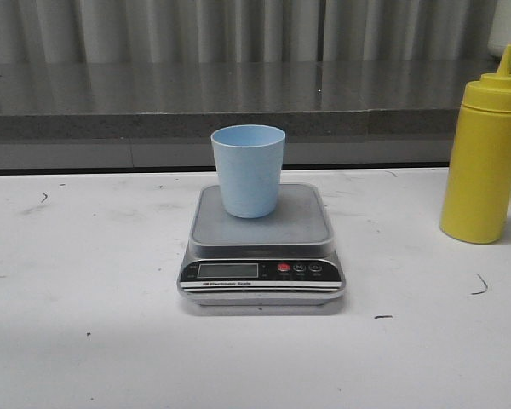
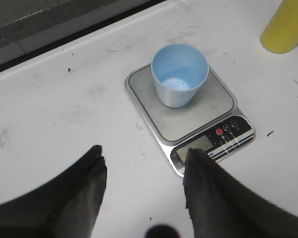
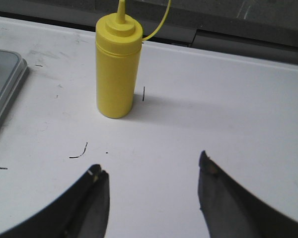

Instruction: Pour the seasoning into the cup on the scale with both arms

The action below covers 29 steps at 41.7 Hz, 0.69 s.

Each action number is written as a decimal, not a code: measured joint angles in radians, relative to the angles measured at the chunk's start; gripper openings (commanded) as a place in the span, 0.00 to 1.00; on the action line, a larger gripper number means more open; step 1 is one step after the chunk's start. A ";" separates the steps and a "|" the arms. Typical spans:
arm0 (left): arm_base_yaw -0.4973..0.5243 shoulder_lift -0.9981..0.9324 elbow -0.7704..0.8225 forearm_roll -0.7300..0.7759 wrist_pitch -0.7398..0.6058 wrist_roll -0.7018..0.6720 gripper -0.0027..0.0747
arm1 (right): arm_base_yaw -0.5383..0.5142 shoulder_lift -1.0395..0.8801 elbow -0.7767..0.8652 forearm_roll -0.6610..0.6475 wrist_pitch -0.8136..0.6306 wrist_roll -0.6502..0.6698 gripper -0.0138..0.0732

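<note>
The pale blue cup [image 1: 248,169] stands upright on the silver scale [image 1: 261,247] at the table's middle. It looks empty in the left wrist view [image 2: 180,74], on the scale [image 2: 188,111]. The yellow seasoning bottle [image 1: 485,158] stands upright at the far right, nozzle cap on. My left gripper [image 2: 145,156] is open and empty, above the table short of the scale's display corner. My right gripper [image 3: 149,163] is open and empty, short of the bottle [image 3: 116,64]. Neither arm shows in the front view.
A grey counter ledge [image 1: 238,94] runs along the back behind the white table. A thin yellow tether loops from the bottle's cap [image 3: 156,27]. The scale's edge [image 3: 5,84] shows in the right wrist view. Small dark marks dot the tabletop.
</note>
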 measured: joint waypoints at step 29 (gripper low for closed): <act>0.000 -0.427 0.353 0.007 -0.005 0.002 0.50 | 0.000 0.000 0.000 0.000 0.000 0.000 0.65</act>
